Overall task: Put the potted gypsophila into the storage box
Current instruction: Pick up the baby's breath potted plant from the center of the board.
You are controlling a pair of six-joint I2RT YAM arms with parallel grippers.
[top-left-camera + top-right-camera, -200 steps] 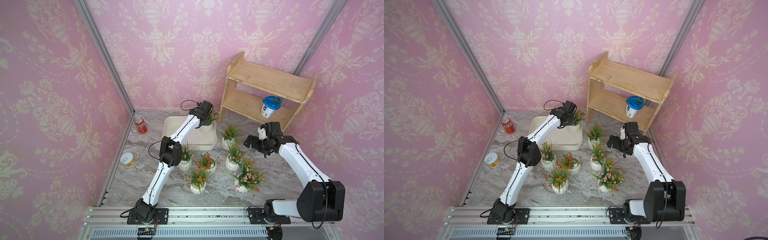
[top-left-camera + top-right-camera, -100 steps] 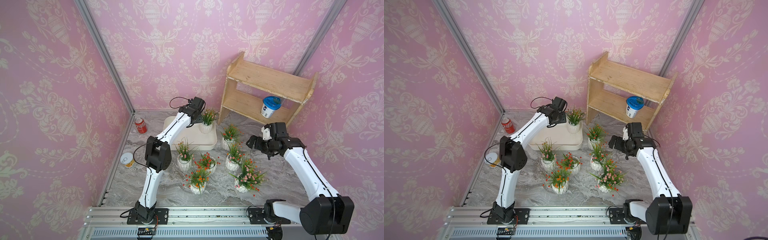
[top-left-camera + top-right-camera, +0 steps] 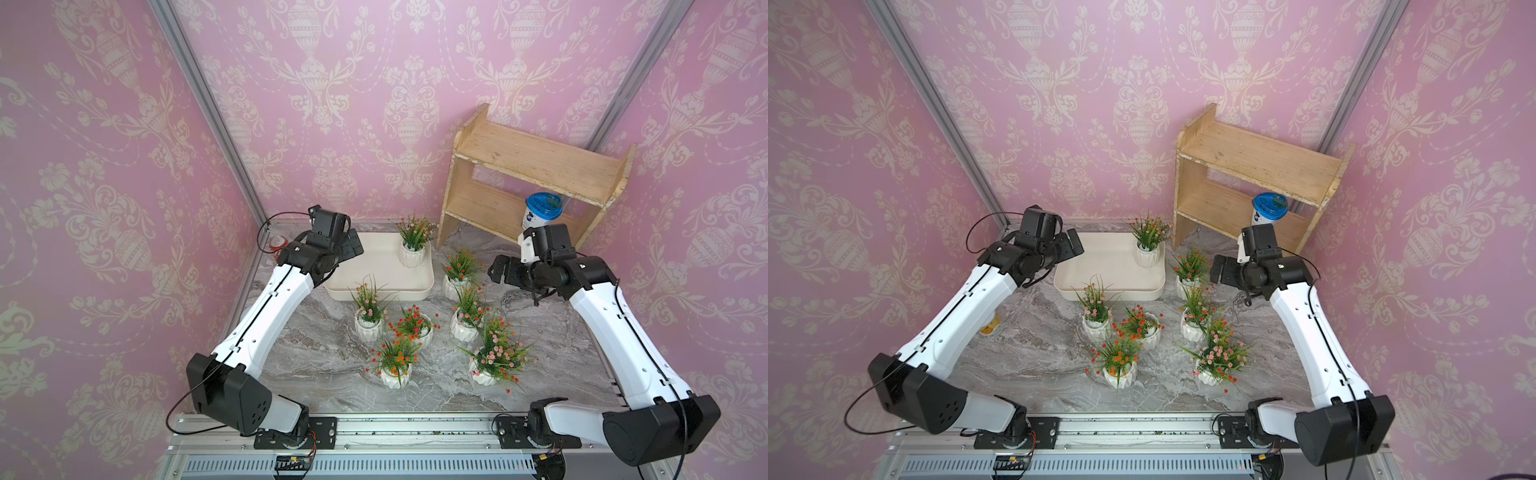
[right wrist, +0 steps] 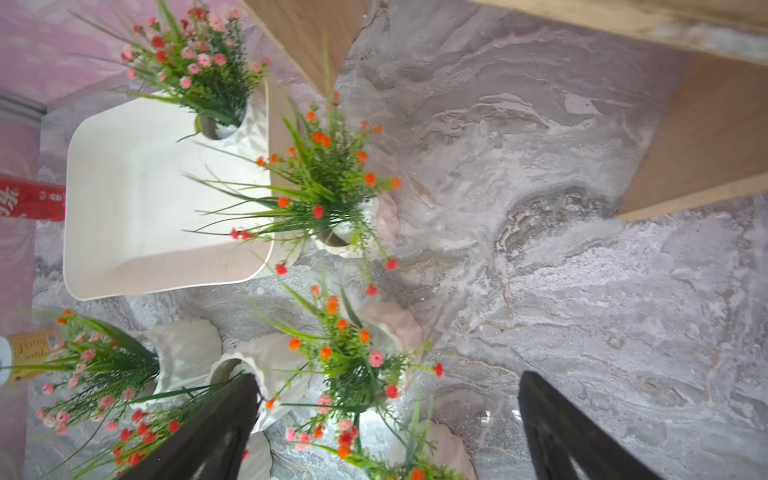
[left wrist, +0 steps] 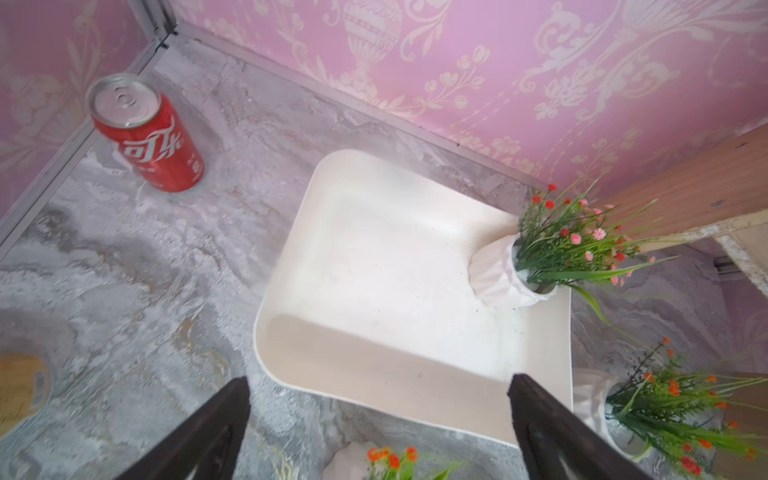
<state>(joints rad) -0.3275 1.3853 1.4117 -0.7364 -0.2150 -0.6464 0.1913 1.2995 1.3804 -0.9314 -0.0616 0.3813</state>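
One potted gypsophila (image 3: 412, 248) stands upright in the far corner of the storage box (image 3: 376, 270), by the foot of the wooden shelf (image 3: 532, 166); the rest of the box floor is bare. Six more pots stand on the marble tabletop (image 3: 324, 374), the nearest to the box being a pink-flowered pot (image 3: 368, 324) just in front of its near wall and an orange-flowered pot (image 3: 456, 282) just beside its shelf-side wall. The left end effector (image 3: 352, 248) hangs over the box's opposite edge, jaws spread wide with nothing between them; the right end effector (image 3: 496, 269) hovers near the orange-flowered pot, equally wide and empty. The step in hand looks like fetching the next pot. It is best gripped low on the ribbed white body, below the sprigs, so no foliage is crushed or snagged, then lifted clear of the low wall and set close beside the pot in the corner, leaving room for the others.
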